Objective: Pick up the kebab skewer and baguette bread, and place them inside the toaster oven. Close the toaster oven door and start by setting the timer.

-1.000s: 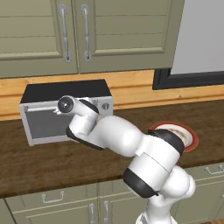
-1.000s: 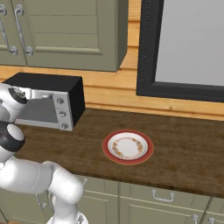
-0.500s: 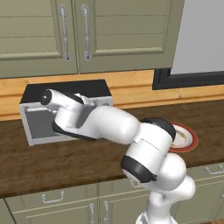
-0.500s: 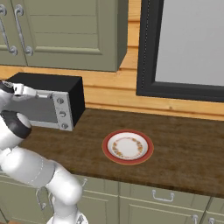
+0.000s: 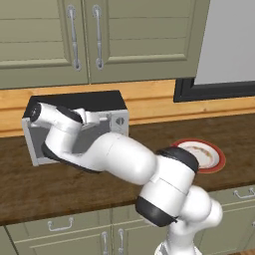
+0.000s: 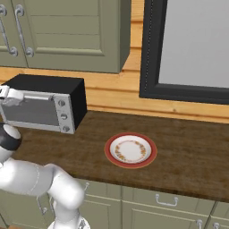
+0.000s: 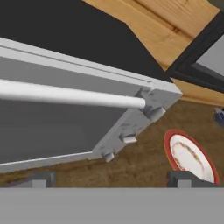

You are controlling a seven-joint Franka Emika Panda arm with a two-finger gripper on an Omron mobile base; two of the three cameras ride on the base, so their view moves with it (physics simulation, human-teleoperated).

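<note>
Much of the toaster oven [image 5: 74, 130] is hidden in the left base view, because the white arm lies across its front and covers most of the toaster oven door [image 6: 32, 112]. In the right base view the door shows better: it looks shut, flush with the silver frame, and the three knobs [image 6: 63, 116] stand in a column at its right. The oven's left end is cut off there by the picture edge. From the hand view the door handle [image 7: 70, 95] runs as a pale bar across the picture, and the dark glass is below it, very near to the camera. The gripper [image 7: 109, 178] shows only its two small dark tips at the bottom of that view; they stand well apart with nothing between them, so the fingers are open. I cannot make out the kebab skewer or the baguette bread on the counter, and through the glass nothing is readable. A red-rimmed plate [image 6: 130, 150] lies on the wooden counter [image 6: 188, 156] to the right of the oven, well apart from it, and its surface carries only a printed pattern. Between oven and plate the counter is bare wood. Upper cabinets [image 6: 67, 33] hang close above the oven's black top.
</note>
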